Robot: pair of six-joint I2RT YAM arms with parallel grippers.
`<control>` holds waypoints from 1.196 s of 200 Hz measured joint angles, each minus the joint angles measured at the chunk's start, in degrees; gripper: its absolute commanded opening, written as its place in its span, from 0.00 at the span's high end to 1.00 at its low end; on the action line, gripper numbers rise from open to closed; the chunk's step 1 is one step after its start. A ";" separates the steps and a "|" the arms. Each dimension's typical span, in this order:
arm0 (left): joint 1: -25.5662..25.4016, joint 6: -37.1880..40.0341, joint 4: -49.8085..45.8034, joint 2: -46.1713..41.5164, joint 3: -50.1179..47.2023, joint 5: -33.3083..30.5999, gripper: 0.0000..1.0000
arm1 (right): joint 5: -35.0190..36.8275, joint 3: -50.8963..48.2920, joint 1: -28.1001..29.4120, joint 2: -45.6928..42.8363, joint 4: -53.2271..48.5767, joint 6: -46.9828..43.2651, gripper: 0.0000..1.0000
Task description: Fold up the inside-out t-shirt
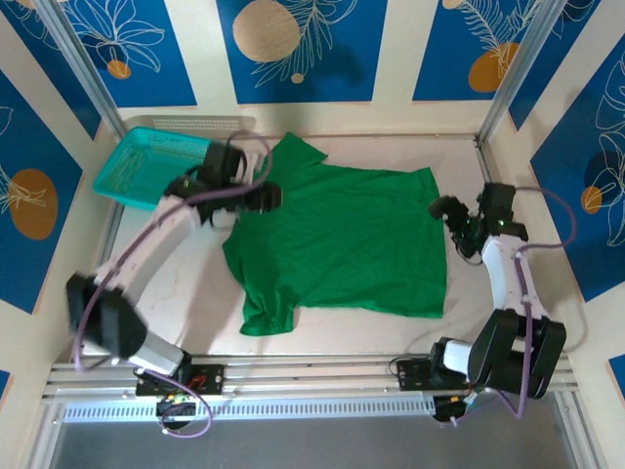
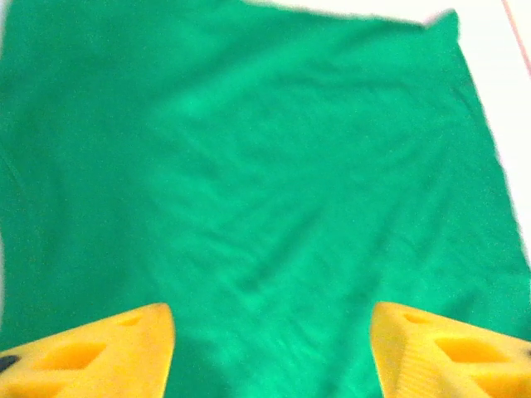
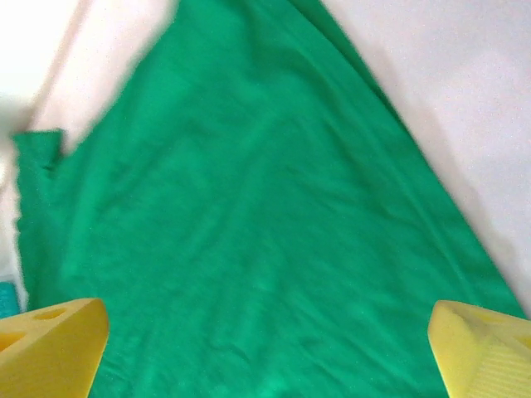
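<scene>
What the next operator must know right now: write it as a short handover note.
Left gripper: open, empty, over the t-shirt at its left edge, between the sleeves.
Right gripper: open, empty, at the shirt's right edge.
T-shirt: spread flat on the table.
Basket: far left corner.
Done: shirt laid out.
Left: every fold; none visible yet.

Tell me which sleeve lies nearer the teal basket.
The far sleeve, lying just right of the teal basket; the other sleeve lies at the near side, well away from it.
</scene>
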 measured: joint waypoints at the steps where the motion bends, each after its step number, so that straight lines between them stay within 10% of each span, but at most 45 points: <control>1: -0.13 -0.37 0.07 -0.46 -0.59 0.02 0.43 | -0.04 -0.17 0.00 -0.13 -0.20 0.02 0.04; 73: -2.05 -9.84 0.07 -9.60 -30.25 -7.39 0.49 | -8.09 -15.96 20.41 -12.02 -2.14 7.08 0.18; 150: 3.93 -10.62 10.78 10.47 -24.96 -9.49 0.52 | -7.13 -19.52 2.60 3.61 10.49 4.31 0.18; 239: 5.44 -9.40 11.37 12.90 -21.66 -6.97 0.43 | -12.74 -13.81 -6.82 12.79 14.88 3.30 0.12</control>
